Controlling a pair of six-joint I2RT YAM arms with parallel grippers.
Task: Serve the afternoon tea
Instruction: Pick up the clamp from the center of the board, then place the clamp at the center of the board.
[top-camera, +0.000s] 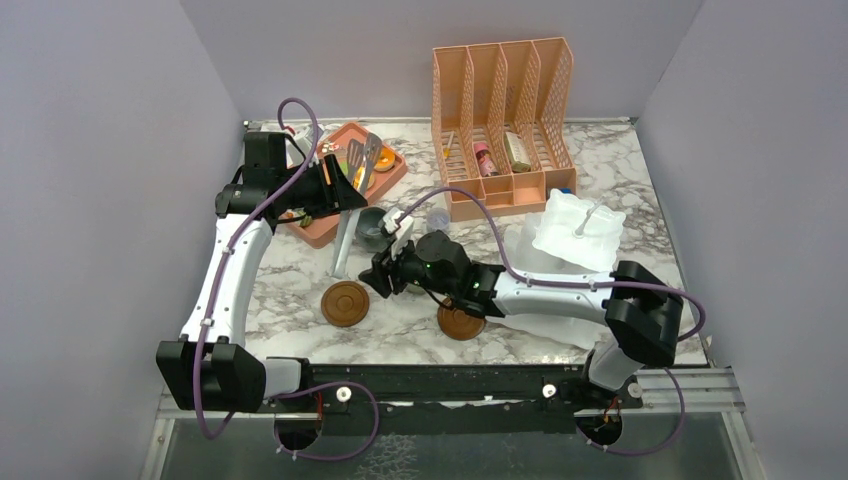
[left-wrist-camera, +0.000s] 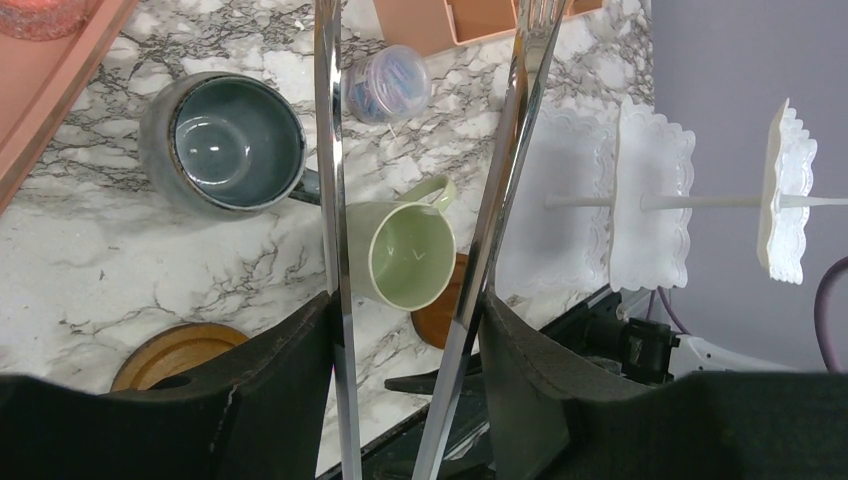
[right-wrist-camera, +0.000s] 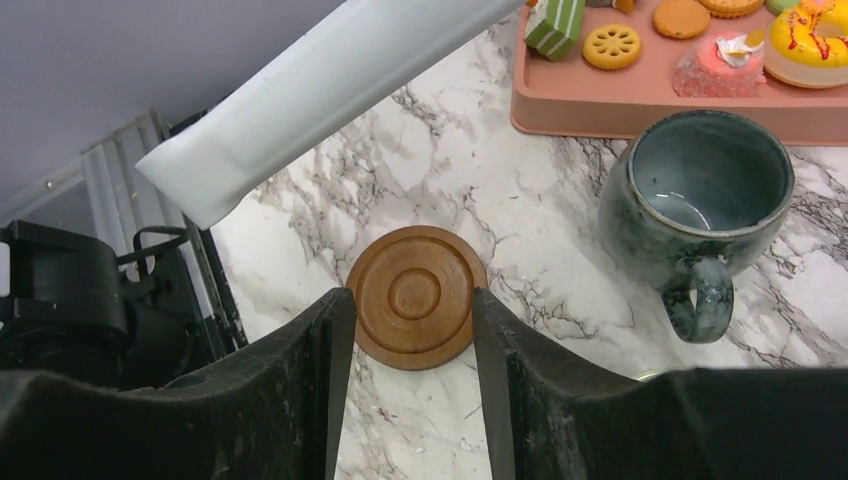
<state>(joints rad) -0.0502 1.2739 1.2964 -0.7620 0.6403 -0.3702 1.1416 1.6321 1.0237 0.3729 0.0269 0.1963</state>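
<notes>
My left gripper (top-camera: 342, 190) (left-wrist-camera: 408, 310) is shut on metal tongs (left-wrist-camera: 332, 200), held above the table near the pink tray (top-camera: 325, 228). The grey-blue mug (left-wrist-camera: 235, 140) (top-camera: 372, 228) (right-wrist-camera: 695, 190) stands upright next to the tray. The pale green mug (left-wrist-camera: 405, 255) sits to its right, touching one brown coaster (left-wrist-camera: 440, 310) (top-camera: 460, 322). My right gripper (top-camera: 380, 275) (right-wrist-camera: 412, 300) is open and empty. The other coaster (right-wrist-camera: 415, 295) (top-camera: 345, 302) shows between its fingertips. Toy cookies (right-wrist-camera: 612, 45), a donut (right-wrist-camera: 805, 45) and cakes (right-wrist-camera: 715, 70) lie on the tray.
A pink file rack (top-camera: 500, 130) with a small pink bottle (top-camera: 485, 158) stands at the back. A white tiered stand (top-camera: 580, 230) (left-wrist-camera: 650, 200) is at the right. A tiny lilac cup (left-wrist-camera: 385, 85) sits beyond the mugs. The end of the tongs crosses ahead of the right gripper.
</notes>
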